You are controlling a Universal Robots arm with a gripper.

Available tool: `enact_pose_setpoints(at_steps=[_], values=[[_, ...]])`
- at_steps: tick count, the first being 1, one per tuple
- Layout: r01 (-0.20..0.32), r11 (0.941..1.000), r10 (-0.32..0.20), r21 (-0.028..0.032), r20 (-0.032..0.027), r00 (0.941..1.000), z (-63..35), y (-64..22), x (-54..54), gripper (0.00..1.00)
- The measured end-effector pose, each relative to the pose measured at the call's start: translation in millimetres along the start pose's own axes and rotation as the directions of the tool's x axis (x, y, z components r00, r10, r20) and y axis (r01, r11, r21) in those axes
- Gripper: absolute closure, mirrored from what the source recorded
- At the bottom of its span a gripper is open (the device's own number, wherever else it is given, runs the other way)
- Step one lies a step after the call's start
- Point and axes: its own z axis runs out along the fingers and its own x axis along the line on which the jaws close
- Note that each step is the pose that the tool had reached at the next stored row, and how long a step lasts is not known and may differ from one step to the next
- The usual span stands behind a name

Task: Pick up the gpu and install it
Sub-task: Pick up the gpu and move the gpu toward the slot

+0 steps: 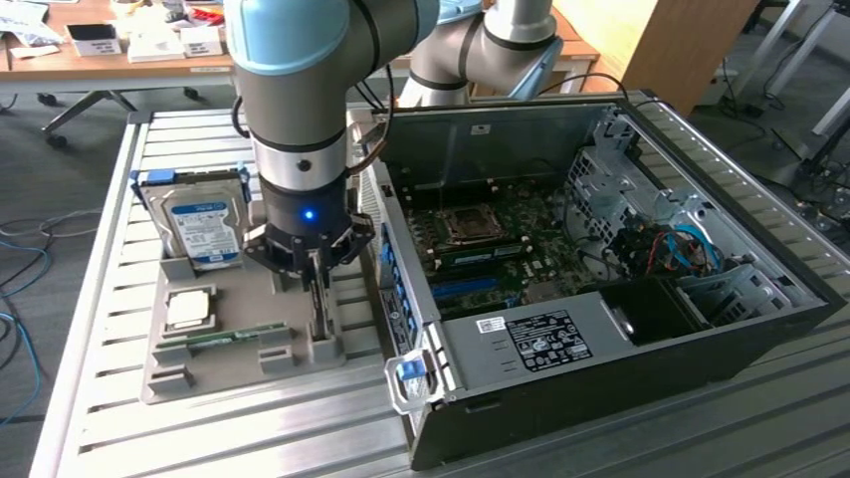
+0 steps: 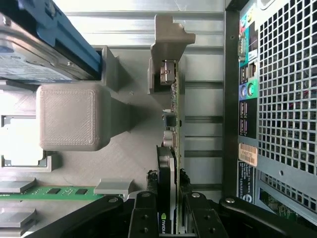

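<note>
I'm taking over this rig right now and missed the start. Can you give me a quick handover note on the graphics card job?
Hand: closed on the graphics card, one finger on each face.
Card: standing on edge in its slot in the grey holder tray, beside the open computer case; it looks seated in the holder, not lifted.
Done: the grasp.
Left: the card is not yet out of the holder, and not yet installed on the motherboard inside the case.
</note>
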Motion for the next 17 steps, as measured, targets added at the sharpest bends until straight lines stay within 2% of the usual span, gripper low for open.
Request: enact_pose_setpoints(at_steps=[17], values=[[0.0,1.0,0.0,0.0,0.0,1.0,-48.4,2.7,0.2,0.73]])
